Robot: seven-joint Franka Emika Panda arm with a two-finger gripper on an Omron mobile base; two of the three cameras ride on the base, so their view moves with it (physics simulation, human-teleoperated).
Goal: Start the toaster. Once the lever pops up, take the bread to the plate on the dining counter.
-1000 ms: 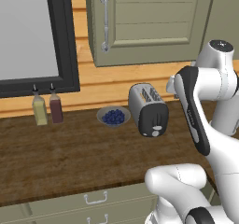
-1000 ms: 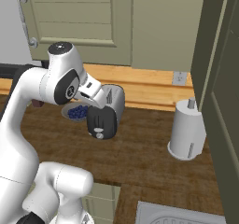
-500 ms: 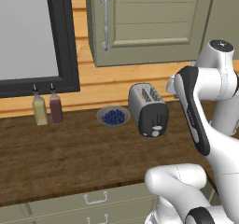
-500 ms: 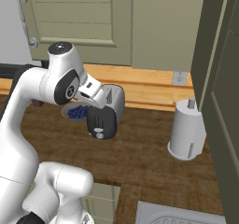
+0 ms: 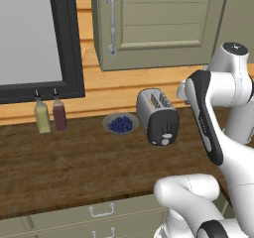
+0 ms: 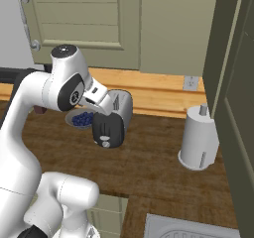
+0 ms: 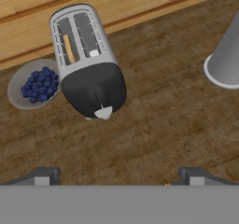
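The silver toaster [image 5: 158, 114] [image 6: 115, 120] [image 7: 84, 50] stands on the wood worktop near the back wall, its black end panel facing the front. In the hand view, a thin tan edge of the bread [image 7: 69, 48] shows in one slot. The pale grey lever [image 7: 103, 112] sits on the black panel. My gripper [image 7: 119, 177] hangs open above the worktop in front of the toaster, with nothing between its fingertips [image 7: 44, 176]. The plate and the dining counter are out of view.
A grey bowl of blueberries [image 5: 120, 124] [image 7: 32, 85] sits just left of the toaster. Two bottles [image 5: 49, 115] stand further left under a dark-framed window. A white paper-towel roll [image 6: 198, 138] [image 7: 226, 59] stands to the right, by a tall cabinet side.
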